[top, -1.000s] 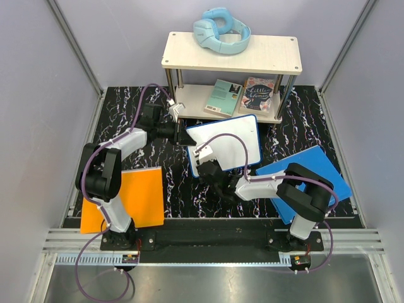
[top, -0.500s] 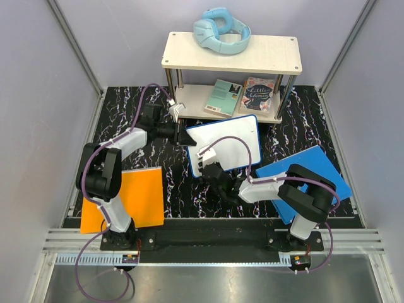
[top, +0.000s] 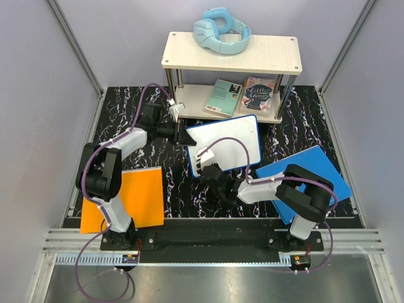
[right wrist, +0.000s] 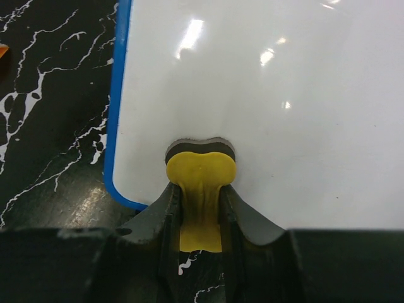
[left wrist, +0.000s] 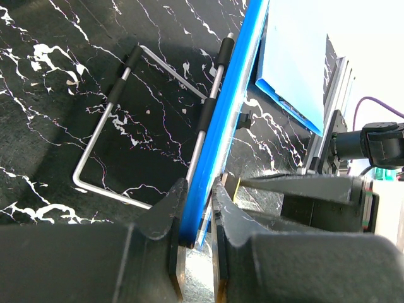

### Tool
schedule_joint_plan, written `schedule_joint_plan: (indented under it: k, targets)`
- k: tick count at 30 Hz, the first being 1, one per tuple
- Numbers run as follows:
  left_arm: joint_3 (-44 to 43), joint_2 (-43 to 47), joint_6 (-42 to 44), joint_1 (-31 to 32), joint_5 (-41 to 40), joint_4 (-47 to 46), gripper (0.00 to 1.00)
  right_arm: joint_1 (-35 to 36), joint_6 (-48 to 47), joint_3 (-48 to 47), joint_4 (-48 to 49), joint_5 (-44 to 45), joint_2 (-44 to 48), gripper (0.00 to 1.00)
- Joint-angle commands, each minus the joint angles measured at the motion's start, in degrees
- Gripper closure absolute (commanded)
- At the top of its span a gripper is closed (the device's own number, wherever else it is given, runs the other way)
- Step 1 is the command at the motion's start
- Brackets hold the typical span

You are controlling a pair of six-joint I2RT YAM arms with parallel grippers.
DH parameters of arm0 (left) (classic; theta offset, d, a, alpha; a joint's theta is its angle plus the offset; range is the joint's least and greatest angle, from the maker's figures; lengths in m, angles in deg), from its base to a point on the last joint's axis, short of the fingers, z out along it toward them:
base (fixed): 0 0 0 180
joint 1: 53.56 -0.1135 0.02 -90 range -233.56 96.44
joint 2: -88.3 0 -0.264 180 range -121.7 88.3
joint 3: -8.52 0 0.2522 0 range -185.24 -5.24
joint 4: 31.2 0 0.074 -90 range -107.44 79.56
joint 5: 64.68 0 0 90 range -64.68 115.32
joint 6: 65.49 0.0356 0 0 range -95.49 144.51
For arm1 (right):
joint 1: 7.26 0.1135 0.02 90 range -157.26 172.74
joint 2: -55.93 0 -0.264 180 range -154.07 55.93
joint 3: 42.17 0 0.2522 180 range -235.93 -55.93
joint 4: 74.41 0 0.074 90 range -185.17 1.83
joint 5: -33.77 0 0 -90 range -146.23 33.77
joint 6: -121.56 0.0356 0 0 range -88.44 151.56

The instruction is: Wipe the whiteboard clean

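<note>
Drawn back to the near-left corner of the whiteboard (right wrist: 265, 95): the right gripper (right wrist: 201, 189).

Its jaws are clenched on a yellow eraser (right wrist: 201, 167), whose dark felt is pressed on the white face just inside the blue rim; a second ago it was held farther up the board. The left gripper (left wrist: 198, 192) is unmoved, its jaws clamped on the board's blue edge at the far-left corner, with a wire stand (left wrist: 107, 126) seen beside that rim. The board is thus steadied on the dark marbled table (top: 177, 189), between the shelf (top: 189, 50) and the arms. No writing is seen on the surface shown, so the stroke is judged to have run out at the edge and the erasing to be nearly done.
</note>
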Motion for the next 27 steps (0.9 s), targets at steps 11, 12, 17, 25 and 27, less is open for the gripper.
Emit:
schedule_joint_plan:
  k: [11,12,17,25,27]
  targets:
    - [-0.6,-1.3,6.4,0.8,-8.2,1.7,1.0,1.1,1.1,0.6,-0.9,11.8,-3.0,1.0]
    - [-0.6,-1.4,6.3,0.7,-8.2,1.7,1.0,1.1,1.5,1.9,-0.8,13.1,-2.6,1.0]
    - [-0.5,-1.4,6.3,0.8,-8.1,1.7,1.0,0.5,3.0,5.2,-0.8,18.8,1.7,1.0]
    - [-0.5,-1.4,6.3,0.7,-8.1,1.7,1.0,-2.5,3.9,5.9,-1.5,18.6,2.9,1.0]
    - [-0.5,-1.5,6.3,0.7,-8.1,1.8,1.0,-2.5,2.9,5.4,-0.2,15.6,2.9,1.0]
